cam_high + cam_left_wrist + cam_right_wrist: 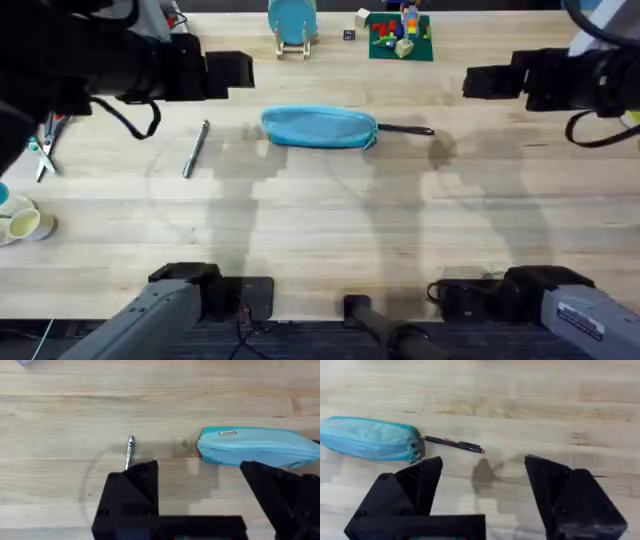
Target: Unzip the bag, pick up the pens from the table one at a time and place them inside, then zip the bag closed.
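The light blue bag (320,127) lies lengthwise at the middle of the table (330,230). A silver-grey pen (196,148) rests to its left, apart from it. A black pen (405,129) lies at the bag's right end, its tip hidden by the bag. My left gripper (230,72) hangs high over the back left. In the left wrist view it (200,492) is open above the silver pen (129,452) and the bag (257,446). My right gripper (490,82), high at the back right, is open (482,495) over the black pen (454,444) and the bag (370,437).
Scissors (45,145) lie at the left edge, and a pale cup sits nearer the front left. A teal disc on a wooden stand (291,25) and a green plate of toys (400,38) stand along the back. Bare wood spans the front half.
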